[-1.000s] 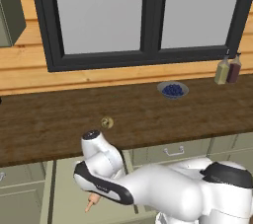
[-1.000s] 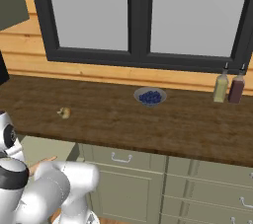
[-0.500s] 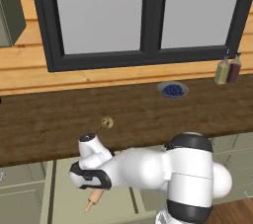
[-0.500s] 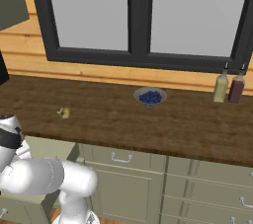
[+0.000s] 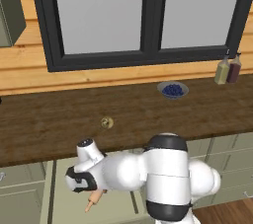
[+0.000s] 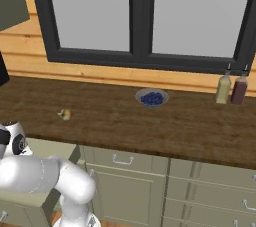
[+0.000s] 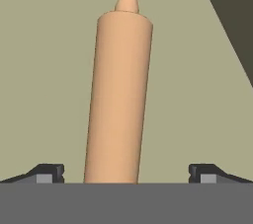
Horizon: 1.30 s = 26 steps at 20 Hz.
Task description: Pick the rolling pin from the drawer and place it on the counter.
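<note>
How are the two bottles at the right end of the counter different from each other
The pale bottle is yellowish olive, while the dark bottle is reddish brown. The pale bottle stands to the left of the dark bottle in both base views, the two nearly touching. The dark bottle looks slightly wider in the body than the pale bottle. Both stand upright on the counter against the plank wall, each with a thin dark neck and much the same height.
</note>
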Motion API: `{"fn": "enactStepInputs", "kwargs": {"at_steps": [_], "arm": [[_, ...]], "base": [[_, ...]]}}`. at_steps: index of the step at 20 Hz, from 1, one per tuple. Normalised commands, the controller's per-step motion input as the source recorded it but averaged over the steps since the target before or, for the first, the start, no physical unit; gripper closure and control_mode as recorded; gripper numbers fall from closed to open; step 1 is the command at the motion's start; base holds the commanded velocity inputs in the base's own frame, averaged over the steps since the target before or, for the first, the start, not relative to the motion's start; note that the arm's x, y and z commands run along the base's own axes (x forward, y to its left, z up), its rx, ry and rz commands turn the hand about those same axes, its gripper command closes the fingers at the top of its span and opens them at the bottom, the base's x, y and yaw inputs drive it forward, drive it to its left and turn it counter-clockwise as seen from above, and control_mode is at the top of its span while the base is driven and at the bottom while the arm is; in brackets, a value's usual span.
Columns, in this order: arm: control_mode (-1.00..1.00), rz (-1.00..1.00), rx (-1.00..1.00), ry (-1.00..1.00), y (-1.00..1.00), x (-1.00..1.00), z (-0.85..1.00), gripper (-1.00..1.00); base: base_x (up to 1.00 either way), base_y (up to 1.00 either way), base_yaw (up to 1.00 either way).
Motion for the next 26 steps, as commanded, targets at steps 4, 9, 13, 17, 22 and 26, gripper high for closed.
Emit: {"fn": "enactStepInputs", "kwargs": {"at_steps": [4,9,13,17,22,26], "arm": [[-1.0,0.0,0.0,0.0,0.24,0.22,-0.26,-1.0],[-1.0,0.0,0.0,0.0,0.1,-0.07,-0.27,-1.0],[-1.0,0.0,0.0,0.0,-0.46,-0.21,-0.09,-1.0],[-1.0,0.0,0.0,-0.06,-0.16,-0.04,-0.26,-1.0],[-1.0,0.02,0.0,-0.12,0.0,-0.22,-0.78,-1.0],[-1.0,0.02,0.0,-0.1,0.03,-0.38,-0.33,1.0]], "base": [[0.0,0.0,0.0],[0.0,0.0,0.0],[0.0,0.0,0.0],[0.0,0.0,0.0],[0.0,0.0,0.0],[0.0,0.0,0.0]]}}
